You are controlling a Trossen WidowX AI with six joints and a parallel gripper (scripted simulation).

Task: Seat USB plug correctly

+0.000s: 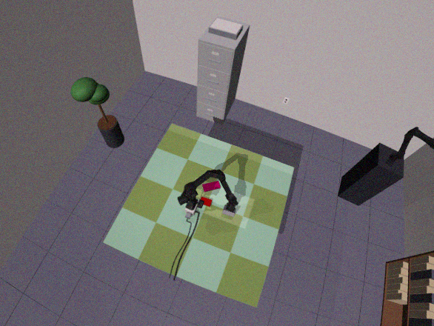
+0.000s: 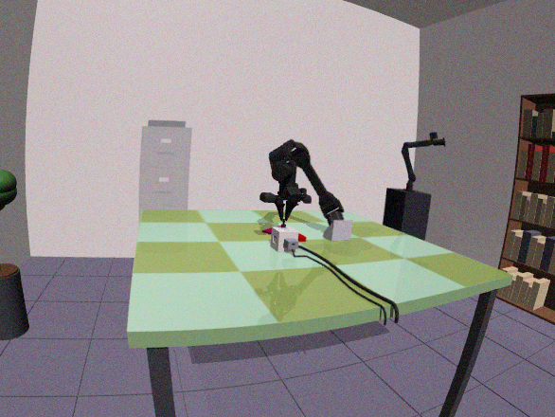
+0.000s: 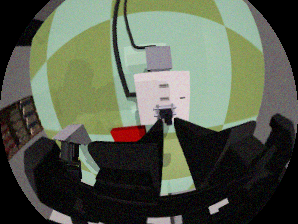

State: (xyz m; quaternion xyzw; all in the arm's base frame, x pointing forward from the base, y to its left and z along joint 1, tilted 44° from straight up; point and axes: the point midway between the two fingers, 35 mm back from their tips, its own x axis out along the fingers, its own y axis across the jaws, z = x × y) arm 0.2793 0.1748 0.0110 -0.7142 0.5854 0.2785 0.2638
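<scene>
The white power cube (image 1: 190, 209) (image 2: 290, 233) (image 3: 145, 90) stands on the checkered table. The small dark USB plug (image 2: 283, 226) (image 3: 166, 114) stands upright at the top of the cube, at the edge nearest the gripper in the wrist view, with thin bluish outlines around its base. Two slots show beside it. My gripper (image 2: 283, 220) (image 3: 167, 121) points down over the plug. Its fingertips are slightly parted, one on each side of the plug, with a narrow gap visible. The plug's metal end and which way round it faces are hidden.
A grey plug (image 2: 291, 244) (image 3: 158, 58) sits on the cube's side, with dark cables (image 3: 114, 45) running over the table edge. A red block (image 1: 206, 201) (image 2: 302, 238) (image 3: 127, 134) and a magenta block (image 1: 211, 186) lie nearby. The arm's grey base (image 1: 229, 211) (image 2: 342, 230) stands beyond.
</scene>
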